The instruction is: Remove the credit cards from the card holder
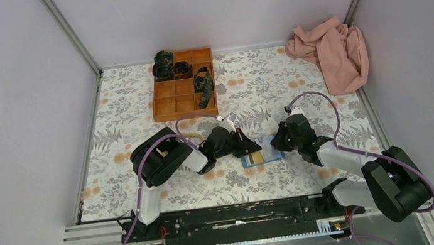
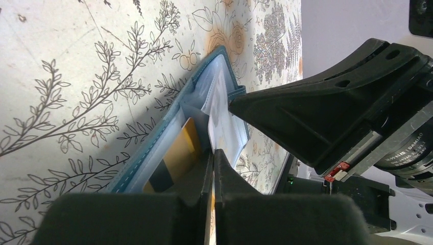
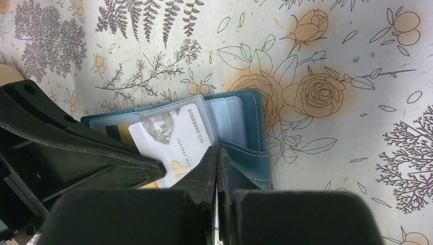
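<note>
top external: card holder (image 1: 267, 154) lay open on the counter (image 1: 273, 89), near the middle, between the two arms. left gripper (image 1: 246, 147) was over its left half and right gripper (image 1: 276, 144) at its right edge, tips close to each other.

left wrist: left gripper jaws were all but closed, hairline gap only, tips down at the holder's fold beside the gold card (image 2: 181, 153), which sat in a clear pocket. there was a thin yellowish sliver in the gap; couldn't tell if it was a card.

right wrist: right gripper jaws were pressed together too, tips at the blue flap, right at the edge of the white card (image 3: 171, 138). couldn't tell what, if anything, they pinched. white card lay skewed across the clear sleeves, with the left gripper's tip at its corner.

orange tray (image 1: 166, 107) was at the far side, pink cloth (image 1: 332, 50) at the far right.
</note>
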`<state>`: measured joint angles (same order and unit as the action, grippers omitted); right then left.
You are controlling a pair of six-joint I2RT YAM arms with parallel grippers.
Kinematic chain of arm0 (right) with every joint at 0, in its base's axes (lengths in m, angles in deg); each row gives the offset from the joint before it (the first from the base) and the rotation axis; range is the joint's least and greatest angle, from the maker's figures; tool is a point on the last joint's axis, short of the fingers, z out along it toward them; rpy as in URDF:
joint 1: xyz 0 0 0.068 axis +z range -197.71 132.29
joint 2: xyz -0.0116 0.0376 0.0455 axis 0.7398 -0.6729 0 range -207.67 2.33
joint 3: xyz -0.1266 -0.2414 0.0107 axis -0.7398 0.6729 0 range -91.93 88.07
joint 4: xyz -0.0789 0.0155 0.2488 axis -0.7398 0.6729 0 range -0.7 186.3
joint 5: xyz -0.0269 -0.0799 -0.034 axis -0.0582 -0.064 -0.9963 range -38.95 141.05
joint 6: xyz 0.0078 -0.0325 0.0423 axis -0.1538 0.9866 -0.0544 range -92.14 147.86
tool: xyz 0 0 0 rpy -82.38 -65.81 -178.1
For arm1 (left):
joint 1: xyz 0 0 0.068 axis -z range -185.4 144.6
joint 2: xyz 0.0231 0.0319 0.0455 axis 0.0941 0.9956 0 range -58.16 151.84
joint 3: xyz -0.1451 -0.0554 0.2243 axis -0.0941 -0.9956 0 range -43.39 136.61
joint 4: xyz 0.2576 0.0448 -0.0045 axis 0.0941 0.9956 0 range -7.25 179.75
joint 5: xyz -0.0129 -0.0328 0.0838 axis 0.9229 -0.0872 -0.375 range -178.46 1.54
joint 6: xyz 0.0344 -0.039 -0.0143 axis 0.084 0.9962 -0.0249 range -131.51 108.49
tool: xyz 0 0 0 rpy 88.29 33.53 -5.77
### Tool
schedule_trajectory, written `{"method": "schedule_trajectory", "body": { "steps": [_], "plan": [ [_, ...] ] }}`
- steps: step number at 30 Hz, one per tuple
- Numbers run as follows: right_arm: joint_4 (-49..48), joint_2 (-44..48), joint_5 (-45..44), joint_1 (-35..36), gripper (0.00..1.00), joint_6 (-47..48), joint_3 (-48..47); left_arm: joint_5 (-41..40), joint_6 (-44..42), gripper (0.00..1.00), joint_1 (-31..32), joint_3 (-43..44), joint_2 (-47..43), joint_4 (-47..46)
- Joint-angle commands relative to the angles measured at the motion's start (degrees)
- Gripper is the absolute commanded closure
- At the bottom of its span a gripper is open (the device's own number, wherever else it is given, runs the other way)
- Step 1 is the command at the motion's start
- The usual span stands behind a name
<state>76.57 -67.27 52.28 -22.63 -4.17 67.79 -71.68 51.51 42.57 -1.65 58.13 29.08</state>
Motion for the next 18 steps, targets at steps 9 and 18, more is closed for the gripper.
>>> {"method": "schedule_trajectory", "body": {
  "steps": [9, 18],
  "plan": [
    [0.1, -1.3, 1.7, -0.7, 1.0, -0.3, 0.8, 0.3, -2.0, 1.0, 0.0, -2.0, -2.5, -0.5],
    [0.0, -1.3, 1.8, -1.0, 1.0, -0.3, 0.9, 2.4, -1.5, 1.0, -1.8, -6.2, -6.6, -1.4]
  ]
}}
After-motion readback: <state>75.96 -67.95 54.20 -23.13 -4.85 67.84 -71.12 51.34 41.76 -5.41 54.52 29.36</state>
